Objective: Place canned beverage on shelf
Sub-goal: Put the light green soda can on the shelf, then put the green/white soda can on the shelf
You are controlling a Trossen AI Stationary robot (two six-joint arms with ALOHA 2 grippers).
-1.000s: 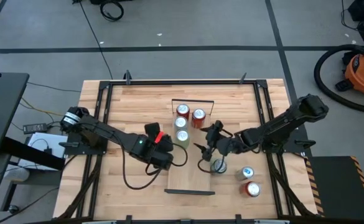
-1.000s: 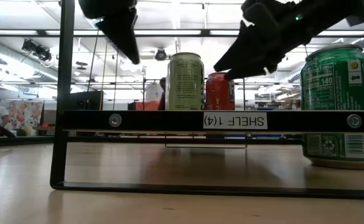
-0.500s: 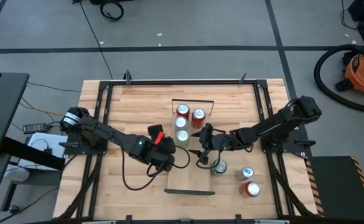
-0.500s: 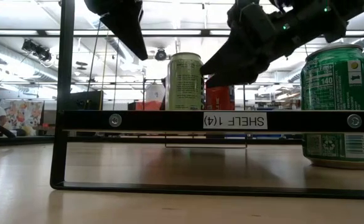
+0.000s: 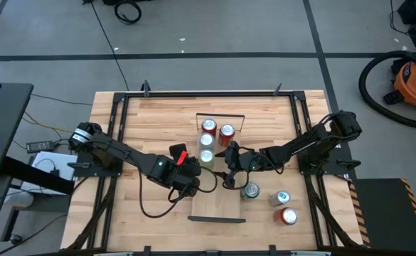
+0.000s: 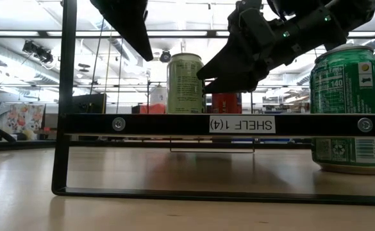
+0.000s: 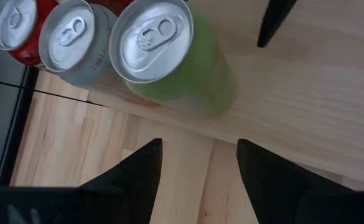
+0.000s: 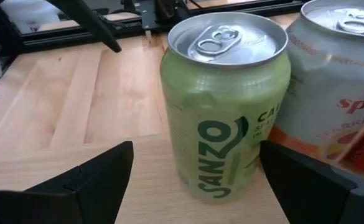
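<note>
The shelf [image 5: 218,203] is a narrow light-wood plank with black end rails [image 6: 225,124]. Several cans stand upright at its far end, and the nearest is a light green can [image 5: 206,158]. My right gripper [image 5: 229,168] is open and level. Its fingers stand at the right side of the light green can [image 8: 222,106], one tip against it. My left gripper [image 5: 198,178] is open and empty, above the plank's left edge, looking down on the same can [image 7: 160,50]. A dark green can [image 5: 250,190] stands on the table just right of the plank.
A white-and-orange can [image 8: 334,81] stands right behind the light green one, with red cans [image 5: 227,132] beyond it. Two more cans [image 5: 284,206] stand on the table at the near right. The near half of the plank is bare.
My right gripper has gone from beside the dark green can toward the table's left and slightly toward its near side, up to the light green can on the shelf, staying open. My left gripper has edged toward the shelf. The dark green can stands where it was.
</note>
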